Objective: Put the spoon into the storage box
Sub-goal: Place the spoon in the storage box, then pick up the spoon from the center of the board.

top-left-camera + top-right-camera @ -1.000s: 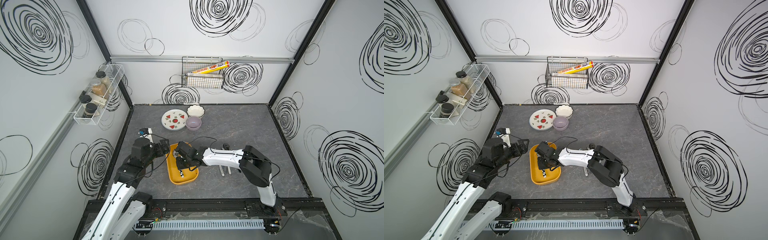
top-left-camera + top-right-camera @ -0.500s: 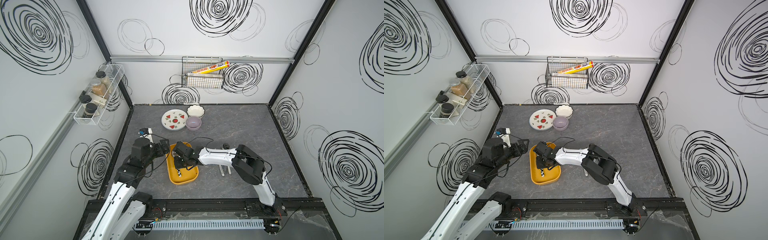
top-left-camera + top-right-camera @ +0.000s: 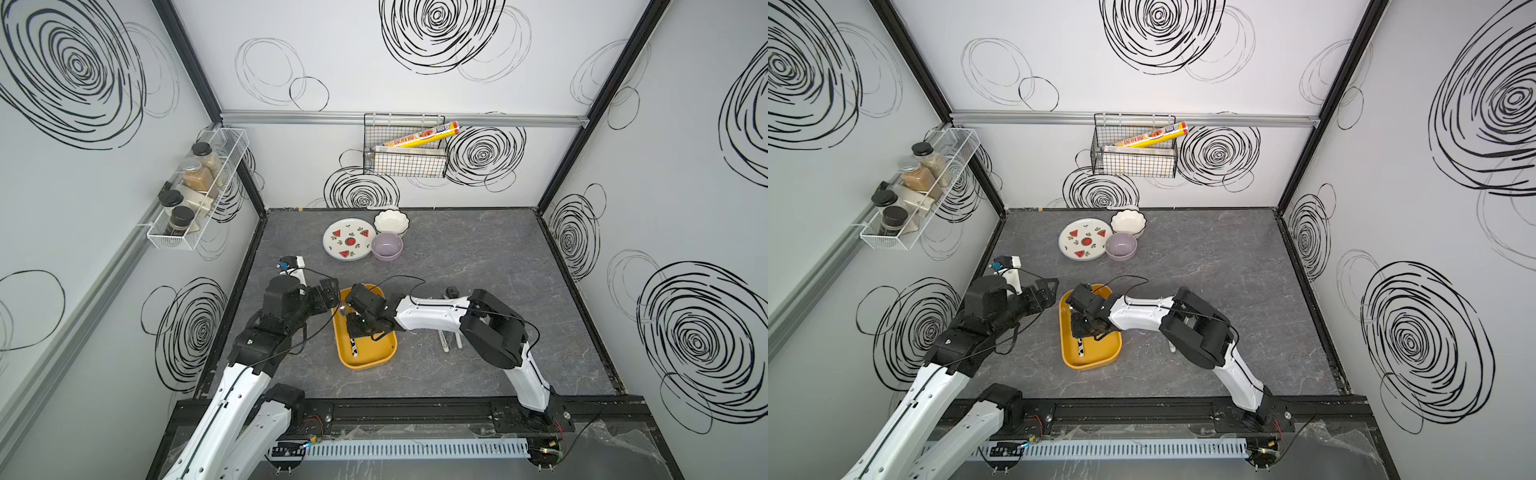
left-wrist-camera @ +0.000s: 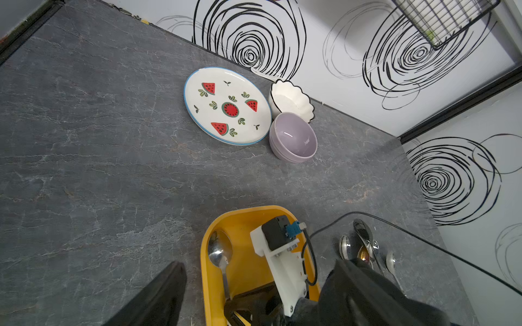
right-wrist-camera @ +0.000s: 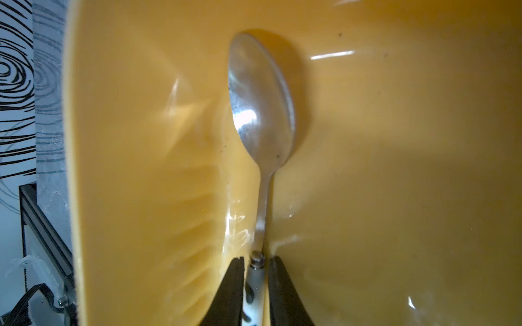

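Right wrist view, spoon (image 5: 261, 107) lying in storage box (image 5: 395, 169), right claw (image 5: 256, 259) perhaps loosened

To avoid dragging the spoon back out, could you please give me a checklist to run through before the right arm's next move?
1. The spoon is inside the yellow tray: ok, within its rim.
2. The right gripper is free of the handle: cannot tell; its fingers closely flank it.
3. The left gripper is clear: ok, open, empty, beside the tray.
4. The other spoons are out of the way: ok, on the table to the right of the tray, apart from it.
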